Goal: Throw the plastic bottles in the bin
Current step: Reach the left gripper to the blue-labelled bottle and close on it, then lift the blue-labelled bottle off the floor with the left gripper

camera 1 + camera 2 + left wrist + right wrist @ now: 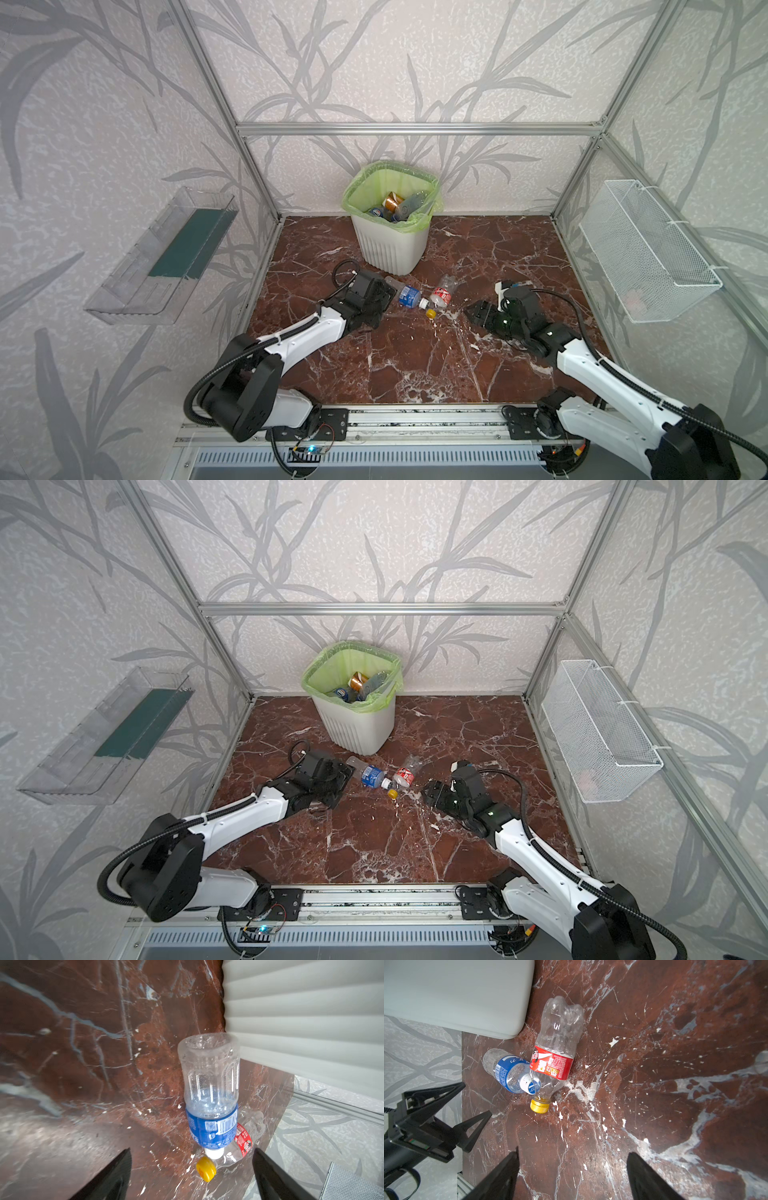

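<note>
Holding nothing, my left pincer (192,1149) stands wide open just short of the blue-labelled bottle (209,1093), lying close before the bin (390,249), neck against the red-labelled bottle (556,1043). My right pincer (573,1150), also open and empty, faces the same pair. Likely faults: one bottle squirting away on closure; pincers colliding over them.

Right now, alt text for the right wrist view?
A yellow-capped red-labelled bottle and a blue-labelled bottle lie necks together on the marble surface by the white bin. The right gripper and left gripper are open, holding nothing.
</note>
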{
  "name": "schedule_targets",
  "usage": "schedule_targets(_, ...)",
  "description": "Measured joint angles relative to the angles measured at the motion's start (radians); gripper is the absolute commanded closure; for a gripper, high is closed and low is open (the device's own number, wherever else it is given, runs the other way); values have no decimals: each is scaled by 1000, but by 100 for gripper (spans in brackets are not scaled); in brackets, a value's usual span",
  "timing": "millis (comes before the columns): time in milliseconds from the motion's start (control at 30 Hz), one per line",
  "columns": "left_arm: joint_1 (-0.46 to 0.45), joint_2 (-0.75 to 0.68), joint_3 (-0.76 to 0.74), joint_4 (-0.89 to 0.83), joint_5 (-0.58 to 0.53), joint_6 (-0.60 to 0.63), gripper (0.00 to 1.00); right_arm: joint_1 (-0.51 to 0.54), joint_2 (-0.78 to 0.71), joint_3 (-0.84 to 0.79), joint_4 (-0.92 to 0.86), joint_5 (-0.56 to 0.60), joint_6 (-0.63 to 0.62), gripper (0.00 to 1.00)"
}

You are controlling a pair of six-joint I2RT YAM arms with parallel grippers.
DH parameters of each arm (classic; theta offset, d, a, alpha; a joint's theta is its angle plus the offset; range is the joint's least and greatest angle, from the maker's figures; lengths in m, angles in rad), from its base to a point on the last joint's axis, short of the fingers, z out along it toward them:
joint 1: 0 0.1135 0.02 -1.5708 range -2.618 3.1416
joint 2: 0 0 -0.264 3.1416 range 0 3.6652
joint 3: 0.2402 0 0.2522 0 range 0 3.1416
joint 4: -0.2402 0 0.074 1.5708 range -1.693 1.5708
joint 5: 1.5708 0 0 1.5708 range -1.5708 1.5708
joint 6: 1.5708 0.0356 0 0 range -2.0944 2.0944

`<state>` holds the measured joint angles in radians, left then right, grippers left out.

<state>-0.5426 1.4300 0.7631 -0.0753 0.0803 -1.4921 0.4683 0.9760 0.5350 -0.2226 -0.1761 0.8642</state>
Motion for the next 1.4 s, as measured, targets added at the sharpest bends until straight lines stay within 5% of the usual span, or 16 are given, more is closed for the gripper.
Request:
schedule_targets(333, -3, 231, 162, 52, 45, -11, 9, -12, -46, 0, -24, 8, -1, 18)
schedule_targets(700, -3, 306, 160, 24, 82, 31, 33, -25, -46, 0, -37, 9, -3, 18)
schedule_targets(1033, 9, 50, -69, -97, 96, 110, 38, -34, -24, -9, -25, -2, -5, 19)
schedule_targets(1400, 16, -472, -310, -377, 6, 145, 39, -34, 40, -9, 0, -17, -5, 20)
